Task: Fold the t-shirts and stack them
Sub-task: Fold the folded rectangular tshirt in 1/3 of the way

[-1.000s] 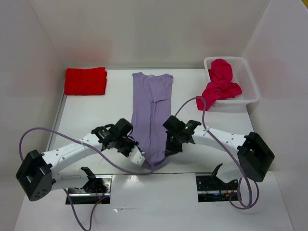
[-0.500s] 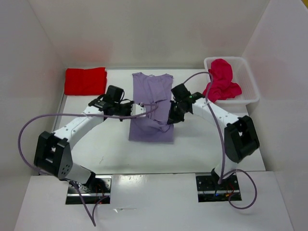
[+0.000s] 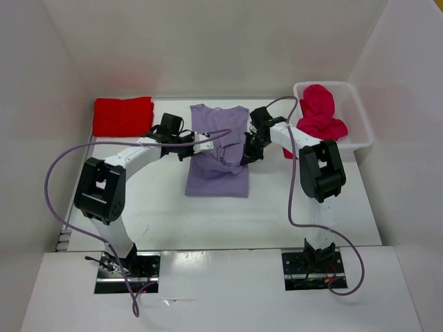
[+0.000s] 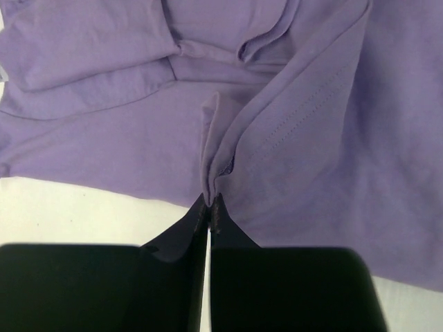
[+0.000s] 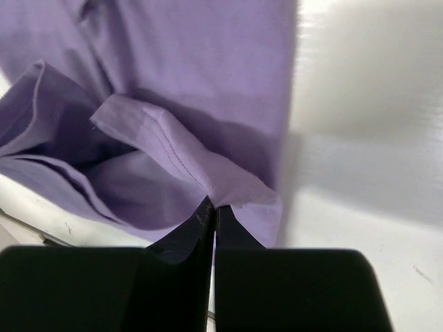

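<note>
Lavender t-shirt (image 3: 216,176) lies mid-table, partly folded; the crimson t-shirt (image 3: 320,114) hangs from the white bin (image 3: 361,128) far right, and the red t-shirt (image 3: 123,116) sits folded far left. I see my left gripper (image 4: 210,202) and right gripper (image 5: 210,204) each pinched tight on the lavender hem.

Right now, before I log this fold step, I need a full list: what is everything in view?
red t-shirt: one, bright red, folded flat at the table's far left.
lavender t-shirt: one, pale purple, mid-table, partly folded, hem corners pinched up.
crimson t-shirt: one, pinkish red, crumpled in the bin, draped over its rim.
bin: one, white, table's far right.
table: one, white.
arms: two, white and black, with purple cables, reaching in from both sides.
left fingers: one pair, black, shut on the lavender t-shirt.
right fingers: one pair, black, shut on the lavender t-shirt.
</note>
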Robot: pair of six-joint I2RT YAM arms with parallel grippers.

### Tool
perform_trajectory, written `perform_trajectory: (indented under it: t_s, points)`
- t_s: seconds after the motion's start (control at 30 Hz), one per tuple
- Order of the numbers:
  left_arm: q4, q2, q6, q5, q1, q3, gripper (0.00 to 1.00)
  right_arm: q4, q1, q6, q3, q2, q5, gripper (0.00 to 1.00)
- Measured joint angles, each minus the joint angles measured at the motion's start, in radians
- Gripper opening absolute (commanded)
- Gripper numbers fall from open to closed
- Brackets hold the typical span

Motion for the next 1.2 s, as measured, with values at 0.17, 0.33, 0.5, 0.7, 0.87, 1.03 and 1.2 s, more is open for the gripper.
perform_trajectory:
  t_s: [0.17,0.33,0.5,0.7,0.87,1.03,1.2]
  points:
    - [0.032,0.088,-0.005,0.001,0.029,0.051,0.02,-0.016,-0.031,-0.021,0.061,0.064,-0.032,0.0]
    - [0.05,0.168,-0.006,0.003,0.05,0.103,0.06,-0.015,-0.054,-0.04,0.126,0.114,-0.049,0.31]
    - [0.063,0.23,-0.043,-0.011,0.055,0.147,0.26,-0.021,-0.092,-0.072,0.144,0.145,-0.064,0.49]
    - [0.065,0.252,-0.102,-0.08,0.055,0.167,0.31,-0.014,-0.137,-0.124,0.23,0.143,-0.061,0.5]
    - [0.043,0.256,-0.135,-0.126,0.06,0.235,0.31,-0.006,-0.137,-0.196,0.197,0.036,-0.021,0.16]
    - [0.032,0.256,-0.157,-0.155,0.075,0.241,0.3,0.002,-0.076,-0.239,0.071,-0.093,-0.031,0.0]
    - [0.022,0.255,-0.188,-0.162,0.106,0.24,0.31,-0.022,0.103,-0.264,0.013,-0.066,-0.03,0.0]
